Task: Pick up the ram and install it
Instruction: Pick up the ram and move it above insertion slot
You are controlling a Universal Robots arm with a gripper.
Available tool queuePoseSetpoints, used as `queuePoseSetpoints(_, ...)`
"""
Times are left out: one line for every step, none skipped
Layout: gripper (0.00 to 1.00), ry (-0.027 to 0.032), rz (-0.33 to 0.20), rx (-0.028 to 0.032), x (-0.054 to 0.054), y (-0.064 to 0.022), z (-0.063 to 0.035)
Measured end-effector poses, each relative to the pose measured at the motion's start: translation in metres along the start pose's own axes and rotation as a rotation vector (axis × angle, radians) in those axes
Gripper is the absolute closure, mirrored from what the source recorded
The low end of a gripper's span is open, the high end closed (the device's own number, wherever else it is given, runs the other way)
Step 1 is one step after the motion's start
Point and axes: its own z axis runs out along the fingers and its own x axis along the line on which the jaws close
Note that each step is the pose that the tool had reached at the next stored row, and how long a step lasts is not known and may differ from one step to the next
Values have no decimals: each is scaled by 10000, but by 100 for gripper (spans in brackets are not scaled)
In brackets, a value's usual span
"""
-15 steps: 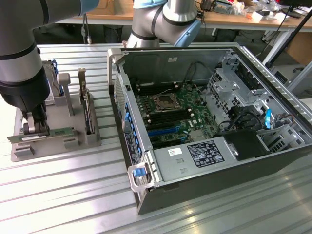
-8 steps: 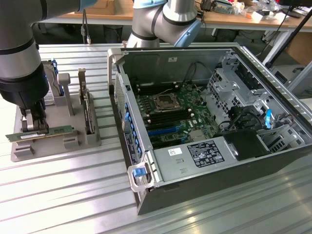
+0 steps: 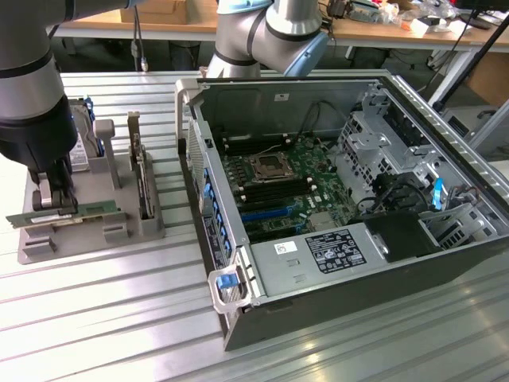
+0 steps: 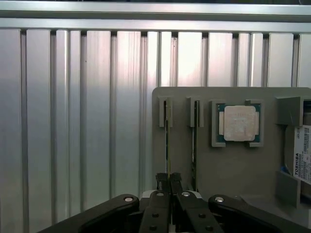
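The ram [image 3: 89,212] is a thin green stick held on edge above a grey holder [image 3: 119,232] at the exterior view's left. My gripper [image 3: 57,199] comes down on it from above, its fingers pinching the stick near its middle. In the wrist view the ram [image 4: 167,141] appears edge-on as a thin line, and my gripper [image 4: 169,182] is shut on its top edge. The neighbouring slot is empty. The held stick has risen out of its slot.
The holder [image 4: 233,167] also carries a processor chip [image 4: 239,123], a silver hard drive [image 4: 303,155] and an upright card with a metal bracket [image 3: 143,179]. An open computer case [image 3: 334,274] lies at the exterior view's right, with black memory slots [image 3: 266,189] on its motherboard. Ribbed aluminium table [image 3: 119,318] lies all around.
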Motion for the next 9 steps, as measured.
queuePoseSetpoints(88, 1, 0, -2, 0, 0, -13)
queuePoseSetpoints(88, 1, 0, -2, 0, 0, -25)
queuePoseSetpoints(88, 1, 0, -1, 0, 0, -41)
queuePoseSetpoints(88, 1, 0, -1, 0, 0, -61)
queuePoseSetpoints(88, 1, 0, -1, 1, 0, -84)
queuePoseSetpoints(88, 0, 0, 0, 1, 0, -97)
queuePoseSetpoints(88, 1, 0, -1, 1, 1, -117)
queuePoseSetpoints(88, 1, 0, -1, 1, 1, -132)
queuePoseSetpoints(88, 1, 0, -1, 1, 1, -148)
